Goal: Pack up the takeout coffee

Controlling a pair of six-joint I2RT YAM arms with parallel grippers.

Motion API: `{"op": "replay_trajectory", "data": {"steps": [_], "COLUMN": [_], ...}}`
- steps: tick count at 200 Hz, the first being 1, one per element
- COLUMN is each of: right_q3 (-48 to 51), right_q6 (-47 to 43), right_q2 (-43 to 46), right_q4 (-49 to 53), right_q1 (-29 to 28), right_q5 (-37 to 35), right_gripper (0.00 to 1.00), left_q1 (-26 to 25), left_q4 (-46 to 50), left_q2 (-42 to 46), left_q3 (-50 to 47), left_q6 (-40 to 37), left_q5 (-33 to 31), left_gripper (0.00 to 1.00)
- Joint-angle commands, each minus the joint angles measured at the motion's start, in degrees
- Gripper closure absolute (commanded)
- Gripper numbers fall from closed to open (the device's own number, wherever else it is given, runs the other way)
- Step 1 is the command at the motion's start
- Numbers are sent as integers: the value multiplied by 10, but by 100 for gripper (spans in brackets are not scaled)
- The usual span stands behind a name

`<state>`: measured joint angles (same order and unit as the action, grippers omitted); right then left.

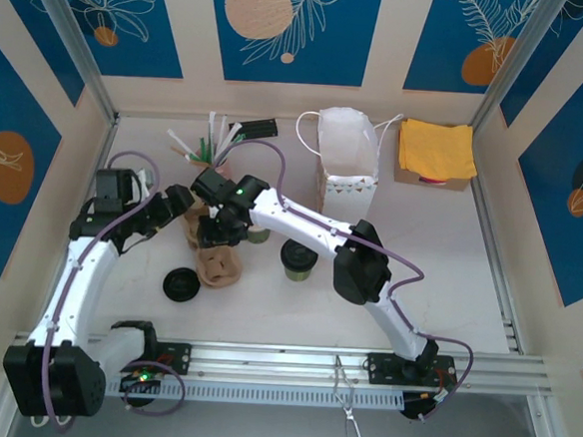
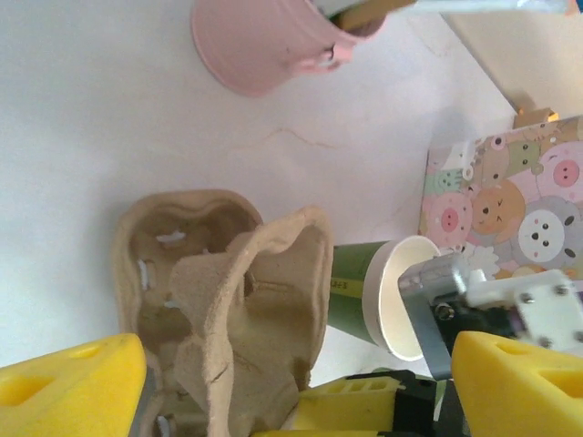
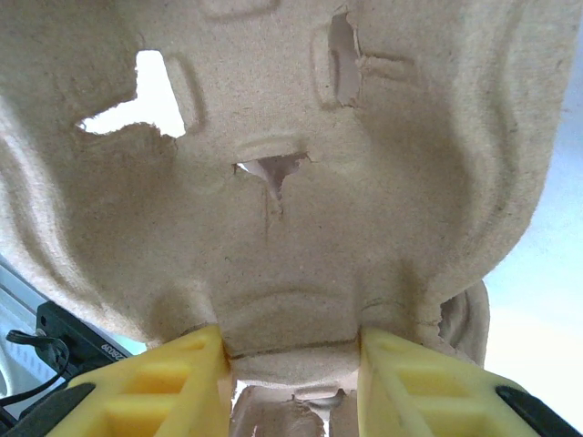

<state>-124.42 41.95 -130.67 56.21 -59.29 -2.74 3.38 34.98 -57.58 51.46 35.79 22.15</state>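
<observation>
The right pincer (image 3: 291, 364) clamps its yellow fingers on a ridge of the cup carrier (image 3: 273, 137), a rough tan moulded-pulp tray with rounded wells and cut tabs. The left pincer (image 2: 291, 382) stands wide open clear of the same carrier, gripping nothing. Just right of it, beside the carrier, is a lidless green paper cup (image 2: 360, 291), white inside. Beyond are a pink bucket (image 2: 264, 41) holding straws and a paper bag (image 2: 501, 200) printed with cartoon animals. A round black lid (image 1: 181, 285) lies on the white worktop (image 1: 439, 249) near the left pincer.
</observation>
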Motion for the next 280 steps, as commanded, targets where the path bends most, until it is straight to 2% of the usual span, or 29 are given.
{"op": "replay_trajectory", "data": {"steps": [1,28,44,89,157,234,280], "right_q3": [-23,-32,-39,-70,-147,-192,-188], "right_q6": [-11,-13,-14,-20,-51,-94,-119], "right_q2": [41,54,63,83,114,181,229], "right_q4": [17,22,28,44,85,105,107], "right_q1": [-4,-3,-4,3,40,116,168], "right_q5": [3,-1,-4,-16,-53,-95,-122], "right_gripper": [64,64,64,64,64,64,64], "left_q1": [5,6,5,6,4,-19,-55], "left_q4": [71,120,150,203,183,97,70], "left_q2": [22,43,47,62,68,71,71], "left_q3": [43,83,108,152,127,76,60], "left_q6": [-13,-18,-19,-23,-2,31,53], "left_q5": [-72,-144,-184,-213,-128,4,5], "left_gripper": [7,5,0,0,0,0,0]}}
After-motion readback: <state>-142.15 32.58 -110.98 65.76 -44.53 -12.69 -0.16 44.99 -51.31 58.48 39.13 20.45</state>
